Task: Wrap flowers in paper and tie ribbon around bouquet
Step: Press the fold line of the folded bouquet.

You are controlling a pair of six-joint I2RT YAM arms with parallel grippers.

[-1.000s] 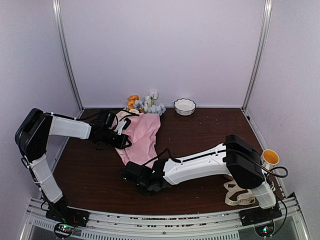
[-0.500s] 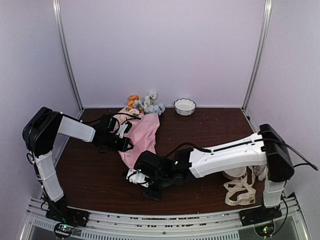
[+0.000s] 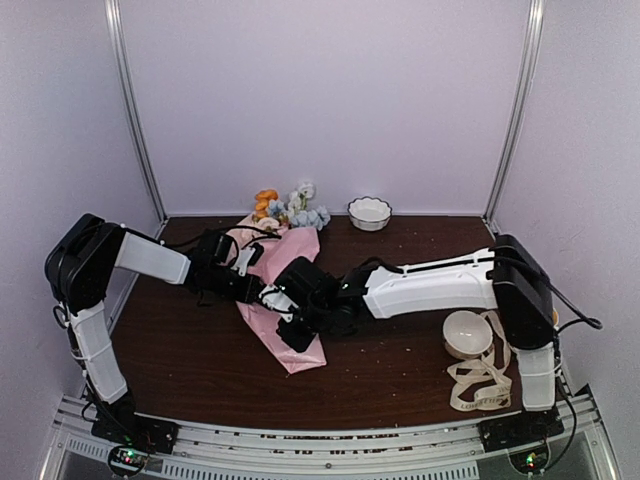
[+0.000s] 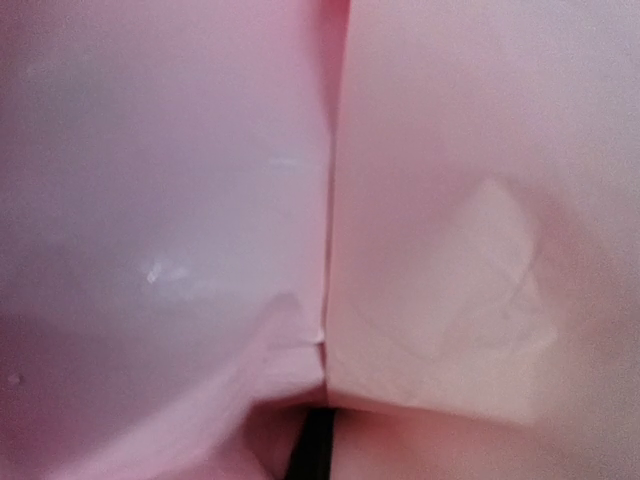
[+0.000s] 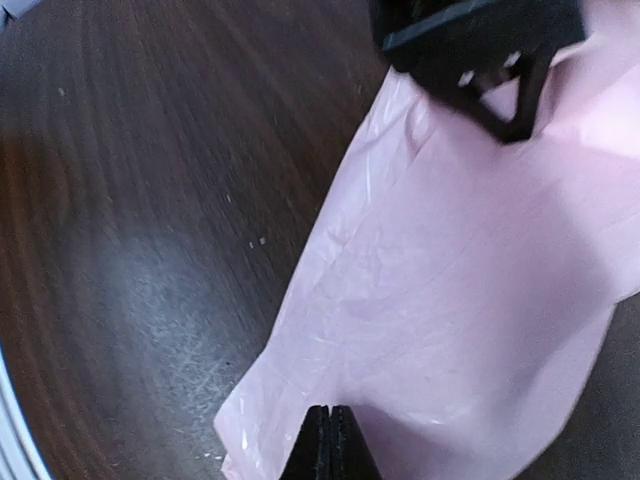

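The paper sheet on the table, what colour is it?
The paper is plain light pink, with no print. It shows best in the right wrist view.

The dark wood table (image 3: 400, 370) is carrying a crumpled pink paper (image 3: 295, 350), which is lying left of centre and running from the back edge towards the front. The flowers (image 3: 290, 212) are sticking out at its far end, by the back wall. A far bowl (image 3: 369, 212) is sitting just right of the blooms. A near bowl (image 3: 466, 333) is resting on the right side, just beside the ribbon (image 3: 478, 388), which is lying in loose loops.
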